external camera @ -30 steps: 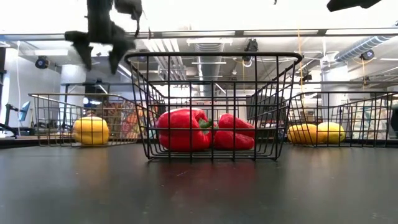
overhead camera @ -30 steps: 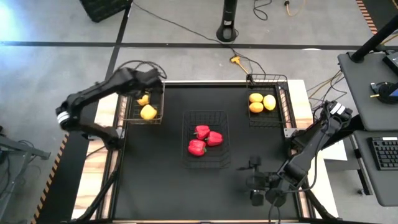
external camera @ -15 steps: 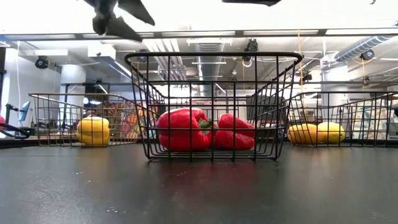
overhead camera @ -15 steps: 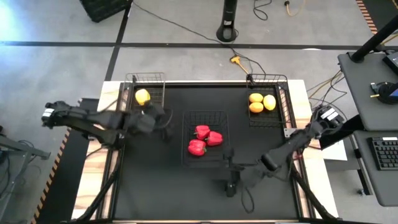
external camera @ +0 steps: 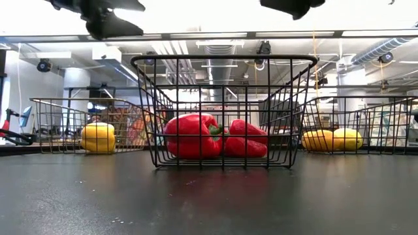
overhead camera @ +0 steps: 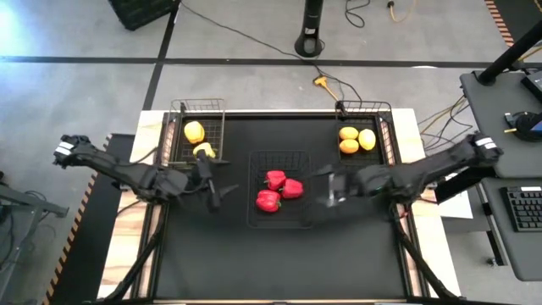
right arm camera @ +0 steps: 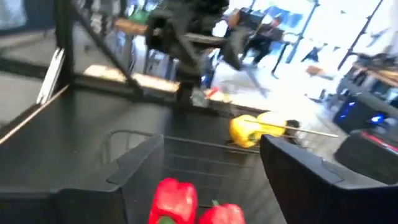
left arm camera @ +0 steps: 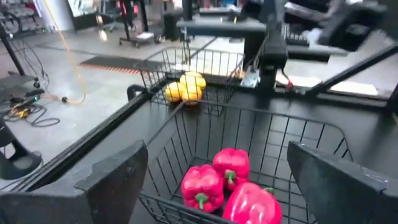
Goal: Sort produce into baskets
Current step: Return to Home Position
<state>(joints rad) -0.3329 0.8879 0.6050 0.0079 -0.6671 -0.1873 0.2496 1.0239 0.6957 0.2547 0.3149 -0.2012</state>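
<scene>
Three wire-mesh baskets stand on the black table. The left basket (overhead camera: 196, 133) at the far left holds two yellow peppers (overhead camera: 194, 130). The middle basket (overhead camera: 280, 190) holds three red peppers (left arm camera: 224, 186). The right basket (overhead camera: 366, 137) at the far right holds three orange-yellow fruits (overhead camera: 349, 134). My left gripper (overhead camera: 212, 191) is open and empty, in the air just left of the middle basket; it also shows in its wrist view (left arm camera: 216, 152). My right gripper (overhead camera: 330, 186) is open and empty, in the air just right of that basket; it also shows in its wrist view (right arm camera: 210, 142).
Both grippers hang above basket height in the low view, the left gripper (external camera: 98, 18) and the right gripper (external camera: 290, 5) at the picture's top. Bare black table (overhead camera: 279, 263) lies between the middle basket and the near edge. A desk with a keyboard (overhead camera: 523, 207) stands off the table's right side.
My left gripper has swung from over the left basket toward the near edge and now sits beside the middle basket's left side. My right gripper has gone from near the table's near right corner leftward, then toward the far edge, to the middle basket's right side.
</scene>
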